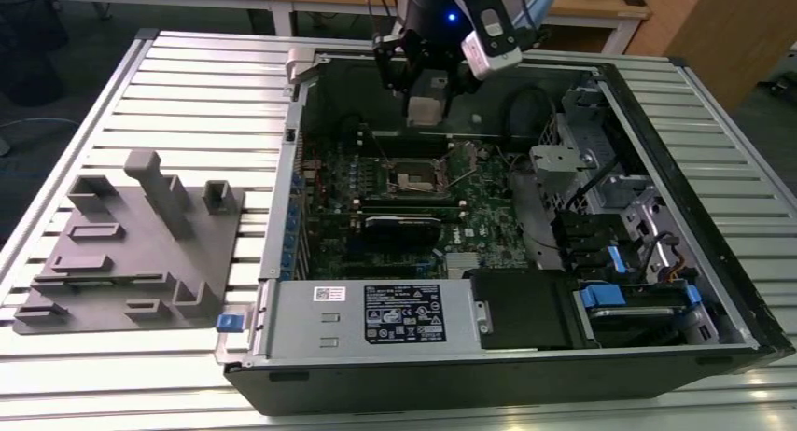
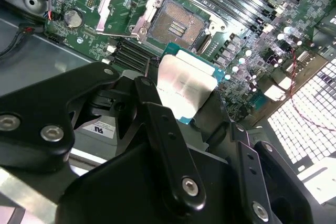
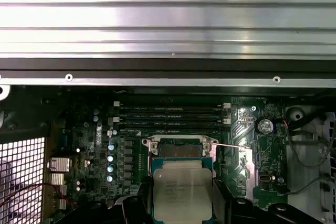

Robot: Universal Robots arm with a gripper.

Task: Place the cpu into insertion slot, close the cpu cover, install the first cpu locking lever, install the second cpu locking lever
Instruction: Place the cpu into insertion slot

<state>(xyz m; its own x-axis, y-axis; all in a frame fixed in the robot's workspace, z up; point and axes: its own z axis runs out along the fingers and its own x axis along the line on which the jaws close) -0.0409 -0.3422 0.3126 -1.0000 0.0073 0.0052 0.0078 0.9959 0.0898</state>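
Observation:
My gripper [image 1: 425,103] hangs over the far part of the open computer case, above the green board. It is shut on the cpu [image 3: 182,190], a flat square chip with a dull silver top and a green edge, held by its two sides between the black fingers [image 3: 223,200]. The cpu [image 2: 187,84] hovers apart from the board, just short of the insertion slot [image 2: 176,24], whose dark centre lies bare. The insertion slot [image 1: 417,177] sits mid-board. The cpu cover [image 3: 247,167] is swung open beside the slot, and a thin lever rod [image 3: 231,146] stands raised.
Long black memory slots [image 3: 173,116] run beside the socket. A silver heatsink block [image 1: 558,158], drive bays [image 1: 622,263] and a power supply [image 1: 398,314] fill the case. A grey fixture plate [image 1: 125,244] lies on the slatted table at the exterior view's left.

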